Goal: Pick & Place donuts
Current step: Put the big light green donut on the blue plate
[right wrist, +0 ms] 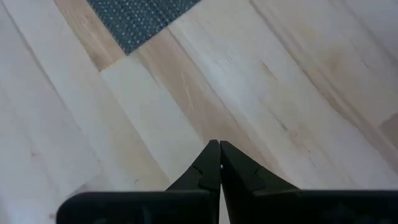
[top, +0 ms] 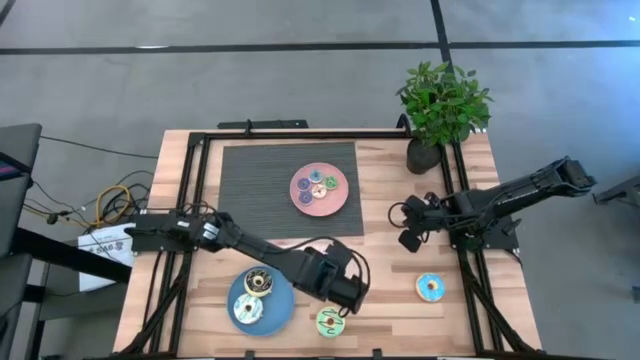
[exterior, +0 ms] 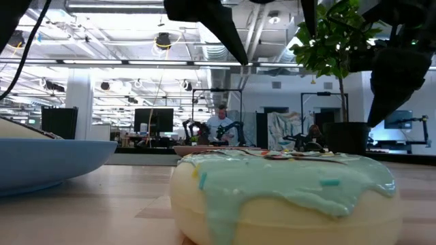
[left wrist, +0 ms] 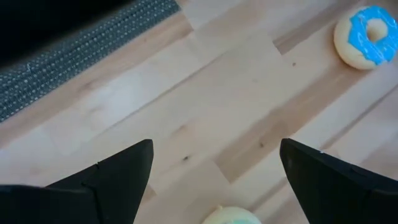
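Left gripper [top: 347, 300] spread wide, lime donut [left wrist: 231, 216] cut off, right gripper [right wrist: 219, 163] closed empty

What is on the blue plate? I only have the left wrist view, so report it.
Observer: The blue plate holds two donuts, a brown donut and a white donut.
Operator: Now locate the right gripper.
Observer: The right gripper is shut and empty, over bare wood to the right of the pink plate.
Operator: Report that plate's load.
Observer: Several small donuts lie on it, and it sits on the dark mat.
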You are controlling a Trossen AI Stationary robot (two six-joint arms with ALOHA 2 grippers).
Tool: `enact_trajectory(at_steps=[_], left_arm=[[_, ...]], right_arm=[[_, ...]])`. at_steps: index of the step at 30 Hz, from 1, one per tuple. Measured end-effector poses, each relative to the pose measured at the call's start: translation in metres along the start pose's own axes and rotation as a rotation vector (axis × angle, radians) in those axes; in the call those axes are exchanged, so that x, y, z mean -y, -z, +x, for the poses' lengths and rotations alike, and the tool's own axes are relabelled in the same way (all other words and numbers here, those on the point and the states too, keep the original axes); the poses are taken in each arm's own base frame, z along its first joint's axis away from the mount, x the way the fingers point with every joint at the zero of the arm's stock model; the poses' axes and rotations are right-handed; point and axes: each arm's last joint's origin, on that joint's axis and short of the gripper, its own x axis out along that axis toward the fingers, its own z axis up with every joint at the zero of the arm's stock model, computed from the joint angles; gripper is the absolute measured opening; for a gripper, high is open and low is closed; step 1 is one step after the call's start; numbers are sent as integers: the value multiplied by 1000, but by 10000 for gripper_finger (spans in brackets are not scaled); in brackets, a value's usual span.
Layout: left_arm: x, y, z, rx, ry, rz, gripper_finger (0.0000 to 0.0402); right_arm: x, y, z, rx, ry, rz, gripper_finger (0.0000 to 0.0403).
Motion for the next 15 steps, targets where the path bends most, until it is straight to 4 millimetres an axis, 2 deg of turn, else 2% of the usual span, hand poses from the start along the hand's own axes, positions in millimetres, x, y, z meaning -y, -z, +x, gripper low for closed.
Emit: enact_trajectory(at_steps=[6,15], left_arm=[[3,12,-5,-29,17,40,345],[7,28,-12,-86,52,78,345]], right_arm=[[1,3,-11,-1,-83,4,0],[-13,13,-23,-16,-265,-68,0]])
